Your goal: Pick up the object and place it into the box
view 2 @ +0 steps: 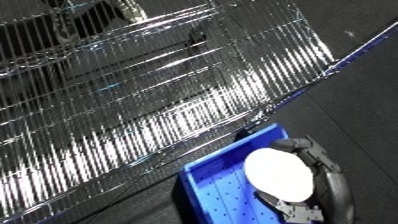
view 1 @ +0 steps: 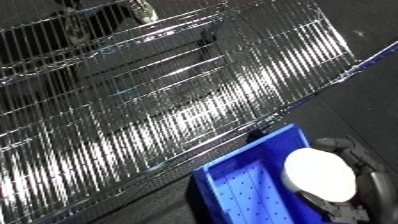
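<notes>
Right eye view: the right hand [view 2: 315,172] curls round a white round object [view 2: 279,172], held over the blue bin [view 2: 209,187]; only release remains. Left hand unseen.

Both views come from one head-mounted stereo pair, looking steeply down and tilted, so the scene runs diagonally. Each faces a wire rack [view 1: 169,95] filling the upper frame, close to the camera. The blue bin [view 1: 240,185] sits at the lower right in both — shifted further left in the right eye view. Shared coverage is nearly total — rack, bin, dark floor [view 2: 364,85].
</notes>
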